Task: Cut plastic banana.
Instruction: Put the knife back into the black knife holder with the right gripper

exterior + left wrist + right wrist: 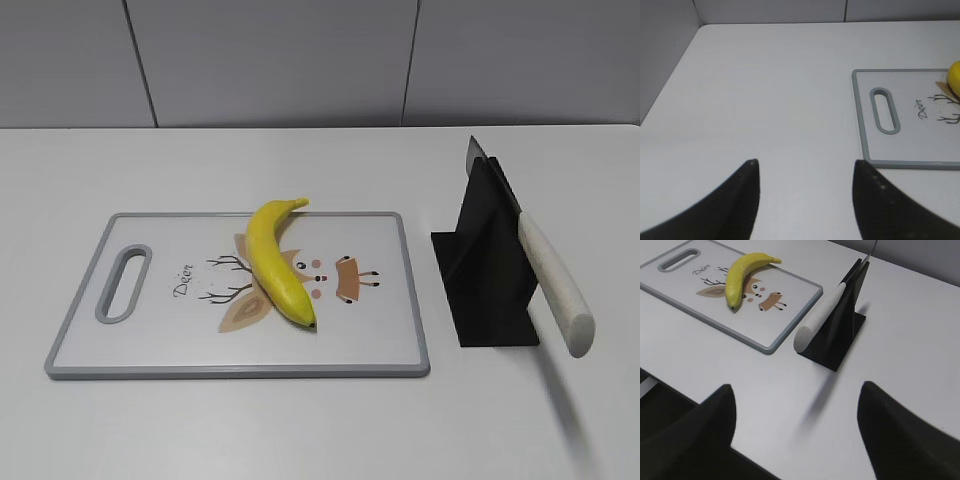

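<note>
The plastic banana is bright yellow and curved, and it lies whole across the middle of the white cutting board. It also shows in the right wrist view, and a sliver shows in the left wrist view. A knife with a white handle rests slanted in a black stand to the right of the board. My left gripper is open and empty over bare table left of the board. My right gripper is open and empty, above the table, facing the knife handle. Neither gripper shows in the exterior view.
The cutting board has a grey rim and a handle slot at its left end, plus a deer drawing. The white table ends at a grey wall behind. In the right wrist view the table's front edge drops off at lower left.
</note>
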`<action>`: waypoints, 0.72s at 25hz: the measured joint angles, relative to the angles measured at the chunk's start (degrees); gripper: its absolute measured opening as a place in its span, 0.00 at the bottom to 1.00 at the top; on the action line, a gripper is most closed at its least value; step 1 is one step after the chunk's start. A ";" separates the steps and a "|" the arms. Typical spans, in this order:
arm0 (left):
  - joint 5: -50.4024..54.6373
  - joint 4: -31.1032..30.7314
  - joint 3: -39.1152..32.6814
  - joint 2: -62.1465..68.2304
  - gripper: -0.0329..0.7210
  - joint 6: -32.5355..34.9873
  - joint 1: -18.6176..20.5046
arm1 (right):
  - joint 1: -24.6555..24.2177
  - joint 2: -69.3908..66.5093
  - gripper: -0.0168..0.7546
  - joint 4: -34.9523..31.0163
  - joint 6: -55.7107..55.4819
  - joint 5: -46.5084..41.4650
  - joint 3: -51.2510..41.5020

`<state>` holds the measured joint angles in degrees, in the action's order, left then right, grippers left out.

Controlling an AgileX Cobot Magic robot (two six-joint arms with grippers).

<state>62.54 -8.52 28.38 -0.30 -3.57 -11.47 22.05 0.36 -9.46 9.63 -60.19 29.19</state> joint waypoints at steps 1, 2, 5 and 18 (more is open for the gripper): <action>0.00 0.00 0.00 0.00 0.81 0.00 0.00 | 0.00 0.00 0.78 0.00 0.00 0.00 0.00; 0.00 0.00 0.00 0.00 0.81 0.00 0.00 | 0.00 0.00 0.78 0.00 0.00 0.06 0.00; 0.00 0.00 0.00 0.00 0.81 0.00 0.00 | -0.23 0.00 0.78 0.00 -0.04 0.06 0.00; 0.00 0.00 0.00 0.00 0.80 0.00 0.00 | -19.03 0.00 0.78 -1.14 -0.12 0.11 -0.02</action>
<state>62.54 -8.52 28.38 -0.30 -3.57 -11.47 3.02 0.36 -10.60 9.51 -60.08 29.17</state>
